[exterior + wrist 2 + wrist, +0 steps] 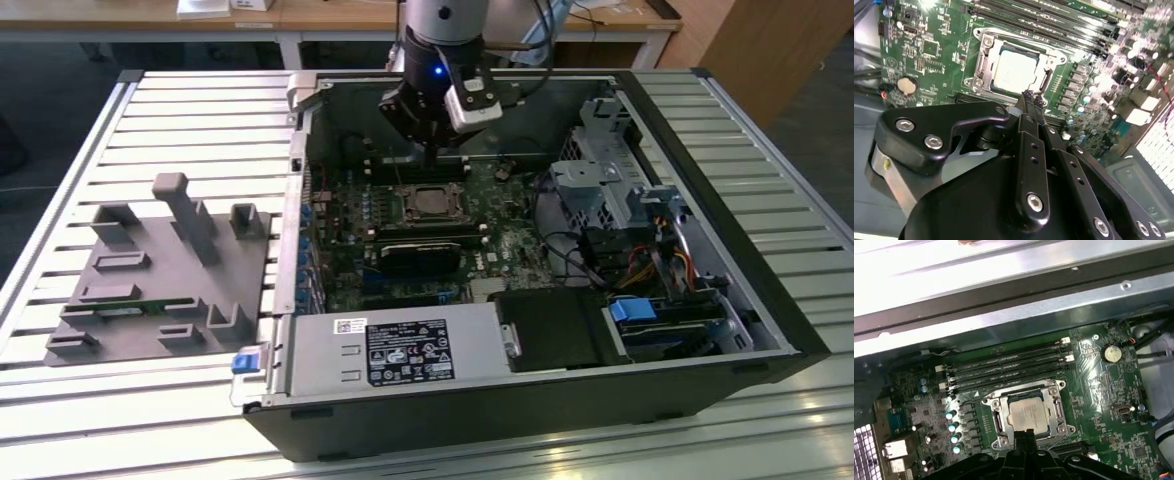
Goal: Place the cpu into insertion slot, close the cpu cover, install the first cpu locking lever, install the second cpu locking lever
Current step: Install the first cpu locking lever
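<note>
The cpu (430, 203) (1015, 71) (1028, 413), a pale silvery square, lies flat in the insertion slot on the green board, which it almost wholly hides. The cpu cover (985, 60) (1055, 405), a silvery frame, lies down around the chip with the chip's face showing through its window. A thin wire lever (1054, 441) stands up from one corner of the socket. My gripper (435, 152) (1032, 97) (1026, 436) hangs just above the socket's edge. Its black fingers are pressed together with nothing between them, and their tips stand beside the cover, apart from the chip.
The open computer case (694, 120) rests on a slatted metal table. A black heatsink block (414, 255) sits beside the socket, with memory slots (1004, 365) on the other side. A drive cage (614, 180) and a power supply (400, 350) stand inside the case, a grey fixture (160, 270) outside.
</note>
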Robot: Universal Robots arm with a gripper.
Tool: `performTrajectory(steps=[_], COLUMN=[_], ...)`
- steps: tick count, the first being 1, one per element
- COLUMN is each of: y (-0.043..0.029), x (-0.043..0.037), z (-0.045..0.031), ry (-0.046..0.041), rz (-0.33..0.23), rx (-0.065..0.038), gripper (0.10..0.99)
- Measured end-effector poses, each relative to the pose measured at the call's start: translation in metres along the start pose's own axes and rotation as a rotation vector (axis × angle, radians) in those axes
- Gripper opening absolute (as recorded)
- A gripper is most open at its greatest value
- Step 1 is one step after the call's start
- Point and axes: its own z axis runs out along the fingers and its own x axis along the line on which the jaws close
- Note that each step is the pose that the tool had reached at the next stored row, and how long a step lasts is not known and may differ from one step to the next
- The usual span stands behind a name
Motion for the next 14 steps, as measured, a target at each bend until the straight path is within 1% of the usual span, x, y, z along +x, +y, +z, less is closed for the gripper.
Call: performTrajectory(steps=[10,14], y=[0.0000,0.0000], x=[0.0000,0.0000], z=[0.0000,0.0002], ry=[0.0047,0.0068], rz=[-0.156,-0.228], rx=[0.003,0.005], gripper=[0.106,0.106])
